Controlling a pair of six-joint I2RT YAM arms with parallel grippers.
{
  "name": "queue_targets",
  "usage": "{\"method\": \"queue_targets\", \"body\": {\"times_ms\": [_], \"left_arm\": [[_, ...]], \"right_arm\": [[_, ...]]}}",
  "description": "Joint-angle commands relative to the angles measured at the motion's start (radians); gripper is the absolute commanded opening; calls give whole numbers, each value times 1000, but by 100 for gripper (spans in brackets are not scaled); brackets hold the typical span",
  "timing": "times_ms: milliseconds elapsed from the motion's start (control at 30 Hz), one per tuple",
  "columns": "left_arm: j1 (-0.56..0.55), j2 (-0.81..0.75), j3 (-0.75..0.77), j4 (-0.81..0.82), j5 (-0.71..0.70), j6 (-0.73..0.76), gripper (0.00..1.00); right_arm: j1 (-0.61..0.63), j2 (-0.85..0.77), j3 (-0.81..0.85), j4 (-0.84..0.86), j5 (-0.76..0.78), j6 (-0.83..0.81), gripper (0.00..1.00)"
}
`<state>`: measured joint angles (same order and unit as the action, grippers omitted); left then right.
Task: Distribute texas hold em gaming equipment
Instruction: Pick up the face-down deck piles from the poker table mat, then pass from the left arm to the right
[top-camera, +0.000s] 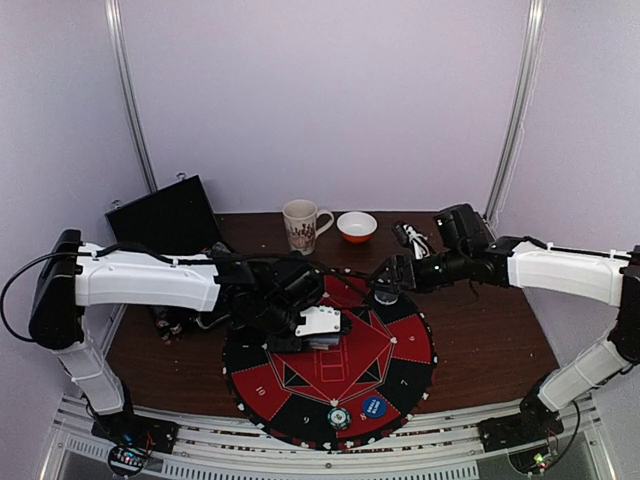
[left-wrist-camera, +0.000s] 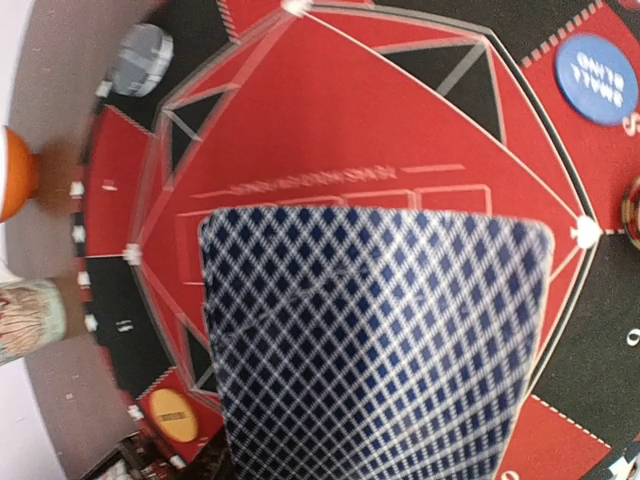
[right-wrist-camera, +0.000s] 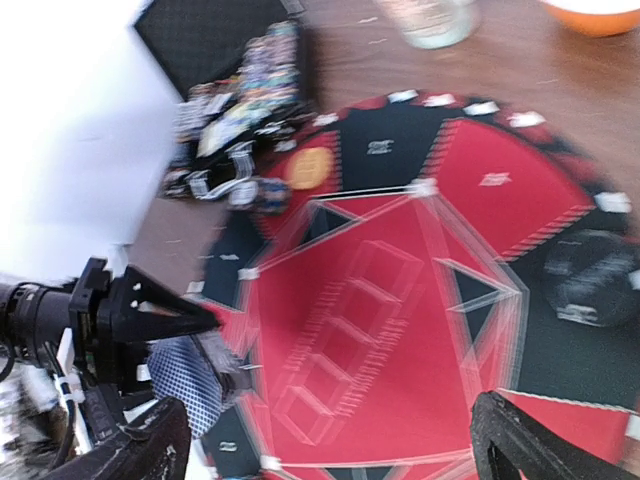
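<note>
A stack of playing cards (left-wrist-camera: 375, 340) with blue checked backs fills the left wrist view and hides that gripper's fingers. My left gripper (top-camera: 318, 330) is shut on these cards above the left-centre of the round red-and-black mat (top-camera: 400, 350). In the right wrist view the cards (right-wrist-camera: 185, 380) sit between the left gripper's black fingers. My right gripper (right-wrist-camera: 330, 450) is open and holds nothing, above the mat's far side (top-camera: 388, 282) by a chip stack (top-camera: 385, 296). A blue disc (top-camera: 372, 407) and a striped chip (top-camera: 339, 417) lie at the near rim. An orange disc (right-wrist-camera: 309, 167) lies at the left rim.
A black case (top-camera: 170, 222) stands open at the back left, with chips (right-wrist-camera: 235, 120) spilled in front of it. A mug (top-camera: 302, 225) and an orange-and-white bowl (top-camera: 357, 226) stand behind the mat.
</note>
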<state>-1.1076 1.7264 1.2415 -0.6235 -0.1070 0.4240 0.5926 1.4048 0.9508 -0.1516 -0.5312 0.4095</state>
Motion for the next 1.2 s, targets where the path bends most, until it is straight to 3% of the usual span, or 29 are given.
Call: {"method": "queue_targets", "body": {"times_ms": [0, 200, 533, 700, 867, 900, 1167], "left_arm": [[11, -57, 76, -28, -82, -25, 48], [39, -93, 109, -40, -97, -43, 48], [43, -86, 137, -38, -138, -36, 48], [43, -85, 144, -41, -127, -28, 48], [43, -86, 156, -36, -150, -22, 48], [43, -83, 160, -36, -153, -20, 48], [49, -59, 162, -38, -148, -28, 50]], "right_arm": [[41, 81, -41, 291, -260, 183, 99], [93, 155, -36, 502, -340, 282, 99], [138, 299, 46, 501, -382, 267, 94], [143, 373, 82, 619, -407, 356, 91], [168, 439, 125, 629, -419, 366, 85], [173, 450, 138, 629, -427, 367, 83], [191, 471, 161, 649, -476, 372, 32]]}}
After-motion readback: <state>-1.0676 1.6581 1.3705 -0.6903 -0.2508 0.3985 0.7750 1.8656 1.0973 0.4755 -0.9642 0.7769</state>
